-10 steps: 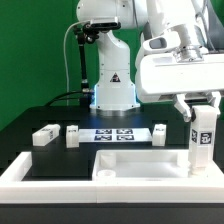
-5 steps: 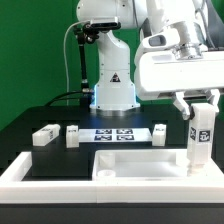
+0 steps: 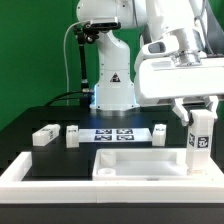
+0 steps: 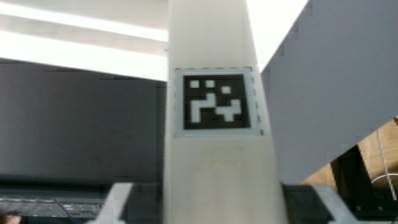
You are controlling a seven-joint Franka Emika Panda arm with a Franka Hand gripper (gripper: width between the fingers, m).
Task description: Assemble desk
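Your fingers (image 3: 185, 110) are closed on a leg block (image 3: 201, 142), one on either side of its upper end; you hold it upright at the slab's (image 3: 135, 165) end on the exterior view's right, with its lower end down at the level of the slab; neither view shows whether the block touches the slab. In the wrist view you look along the block's long white face, which carries a black-and-white tag (image 4: 217, 98); a tag of the same kind shows on the block in the exterior view. The slab lies flat at the front of the black bench (image 3: 60, 120), just beside the white rim (image 3: 30, 172) that runs along its near side and past its end on the exterior view's left. Behind the slab, one loose leg (image 3: 160, 134) lies on the bench near the held block; the marker board (image 3: 115, 135) lies flat behind the slab's middle; a second loose leg (image 3: 72, 135) and a third loose leg (image 3: 43, 136) lie near each other but apart, behind the slab's end on the exterior view's left.
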